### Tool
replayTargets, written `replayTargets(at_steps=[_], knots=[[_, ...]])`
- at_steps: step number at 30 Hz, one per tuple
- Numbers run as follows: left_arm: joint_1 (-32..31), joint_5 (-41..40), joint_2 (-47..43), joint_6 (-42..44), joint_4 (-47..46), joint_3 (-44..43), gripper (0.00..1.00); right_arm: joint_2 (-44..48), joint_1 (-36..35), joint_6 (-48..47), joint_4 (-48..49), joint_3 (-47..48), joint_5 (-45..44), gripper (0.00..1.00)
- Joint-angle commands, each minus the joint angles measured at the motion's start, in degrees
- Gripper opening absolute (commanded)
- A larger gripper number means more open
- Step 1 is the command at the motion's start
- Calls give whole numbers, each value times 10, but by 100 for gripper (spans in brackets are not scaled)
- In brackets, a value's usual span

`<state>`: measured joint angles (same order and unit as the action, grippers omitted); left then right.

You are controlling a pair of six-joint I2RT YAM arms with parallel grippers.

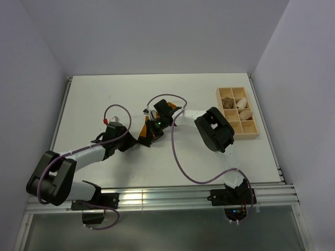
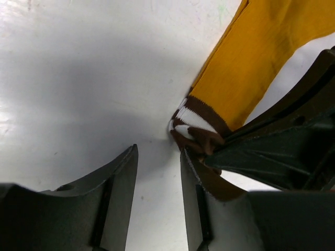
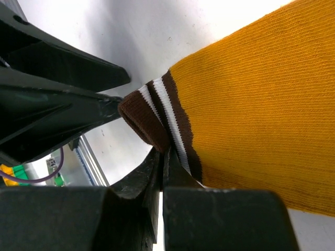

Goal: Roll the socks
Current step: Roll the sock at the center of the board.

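Observation:
One of the socks (image 3: 251,104), mustard-orange with a brown and white striped cuff (image 3: 152,117), lies on the white table. My right gripper (image 3: 165,151) is shut on the folded cuff edge. In the left wrist view the sock (image 2: 256,57) runs off to the upper right, its cuff (image 2: 196,117) bunched just beyond my left gripper (image 2: 158,157). That gripper's jaws stand partly open with only bare table between them. A brown strip of fabric (image 2: 220,183) lies against the outside of one finger. From above, both grippers (image 1: 133,140) (image 1: 152,128) meet over the mostly hidden sock (image 1: 142,132).
A wooden compartment tray (image 1: 255,125) stands at the right rear, holding small brown, cream and tan rolled bundles (image 1: 244,111). Purple cables (image 1: 178,157) loop over the table's middle. Metal rails (image 1: 167,196) run along the near edge.

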<state>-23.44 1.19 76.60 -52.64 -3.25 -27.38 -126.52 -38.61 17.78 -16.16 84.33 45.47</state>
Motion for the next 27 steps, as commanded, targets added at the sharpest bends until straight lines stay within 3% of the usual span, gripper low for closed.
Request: replayTargets(at_steps=[1, 17, 27], knots=[[-5, -7, 21, 6, -16, -22, 43, -13, 6, 3, 5, 13, 0, 0], [-19, -9, 35, -6, -25, -49, 30, -27, 6, 4, 2, 25, 2, 0], [-21, -4, 35, -13, -49, -52, 30, -43, 6, 3, -21, 38, 1, 0]])
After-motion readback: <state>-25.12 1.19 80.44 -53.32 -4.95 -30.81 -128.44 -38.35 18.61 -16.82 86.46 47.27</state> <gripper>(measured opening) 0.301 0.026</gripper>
